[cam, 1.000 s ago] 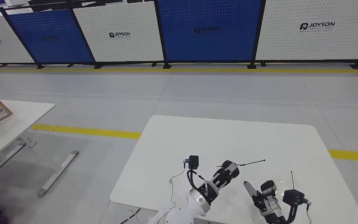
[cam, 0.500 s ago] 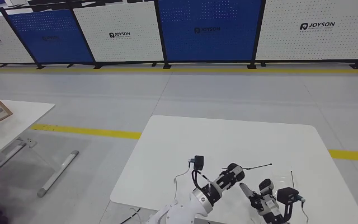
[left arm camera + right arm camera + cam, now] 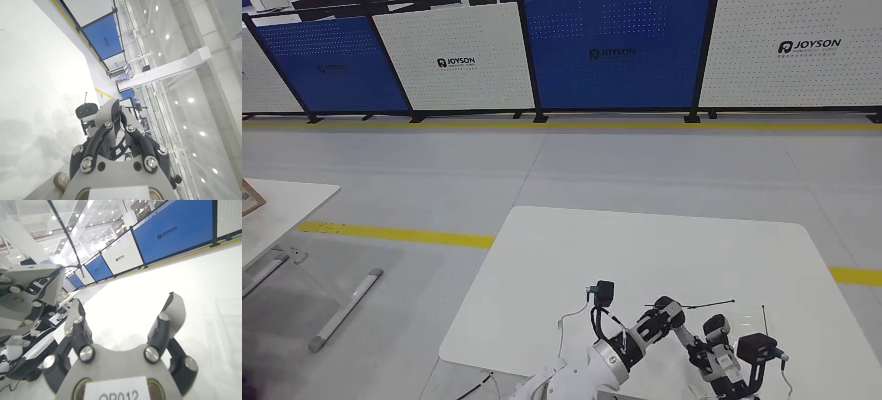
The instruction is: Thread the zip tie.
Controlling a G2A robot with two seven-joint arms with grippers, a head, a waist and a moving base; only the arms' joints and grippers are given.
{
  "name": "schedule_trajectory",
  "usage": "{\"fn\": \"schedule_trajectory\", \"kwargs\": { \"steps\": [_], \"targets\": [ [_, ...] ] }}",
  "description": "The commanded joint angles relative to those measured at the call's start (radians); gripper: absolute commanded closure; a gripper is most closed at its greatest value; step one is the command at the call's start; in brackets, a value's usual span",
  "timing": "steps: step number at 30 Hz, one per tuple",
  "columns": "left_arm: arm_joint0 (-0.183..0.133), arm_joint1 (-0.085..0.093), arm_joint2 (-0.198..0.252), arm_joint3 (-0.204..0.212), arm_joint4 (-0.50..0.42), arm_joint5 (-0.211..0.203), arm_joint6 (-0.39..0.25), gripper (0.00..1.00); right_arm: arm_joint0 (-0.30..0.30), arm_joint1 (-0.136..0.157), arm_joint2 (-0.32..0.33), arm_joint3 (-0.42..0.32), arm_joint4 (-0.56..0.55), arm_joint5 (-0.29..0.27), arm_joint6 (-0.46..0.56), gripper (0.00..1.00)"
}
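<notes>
Over the white table, near its middle from left to right: left gripper clamped tight on the black zip tie. From above, the tie a thin dark line off the tabletop, pointing from the grip toward the right edge. Just beside, nearer that edge: right gripper, close to the left one yet clear of the tie.

From the left wrist view: left gripper with both pads pressed together, a short dark strip of tie caught between them. Beyond it, on the right arm, a black module with a thin antenna, the same antenna a fine line in the top view.

From the right wrist view: right gripper spread wide, holding nothing, fingers over bare tabletop. Near it the left gripper, the zip tie running from its tip as a long thin strap across the ceiling lights, running out of view at the top. Small pale piece at the bend by the grip; head or tail, cannot tell.

Beyond the far edge: yellow floor line, row of blue and white panels. Off the left edge, a second table.
</notes>
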Motion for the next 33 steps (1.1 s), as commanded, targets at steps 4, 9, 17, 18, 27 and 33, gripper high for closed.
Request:
{"fn": "schedule_trajectory", "kwargs": {
  "steps": [4,9,17,18,27,33],
  "targets": [
    [-0.013,-0.003,0.015,0.01,-0.007,0.008,-0.011,1.0,0.005,-0.002,-0.004,0.007,-0.001,-0.014,0.002,0.67],
    [-0.025,-0.005,0.021,0.021,-0.009,0.018,-0.014,1.0,0.008,-0.002,-0.002,0.011,0.012,-0.032,0.005,0.67],
    [-0.038,-0.008,0.036,0.042,-0.01,0.03,-0.018,1.0,0.001,-0.003,0.011,0.006,0.03,-0.05,-0.004,0.65],
    [-0.039,-0.008,0.037,0.043,-0.01,0.031,-0.018,1.0,0.001,-0.003,0.012,0.006,0.032,-0.052,-0.005,0.64],
    [-0.043,-0.009,0.042,0.049,-0.008,0.04,-0.013,1.0,-0.008,-0.004,0.021,0.0,0.039,-0.067,-0.013,0.69],
    [-0.044,-0.01,0.044,0.055,-0.007,0.044,-0.006,1.0,-0.011,-0.005,0.025,-0.001,0.04,-0.073,-0.014,0.72]
  ]
}}
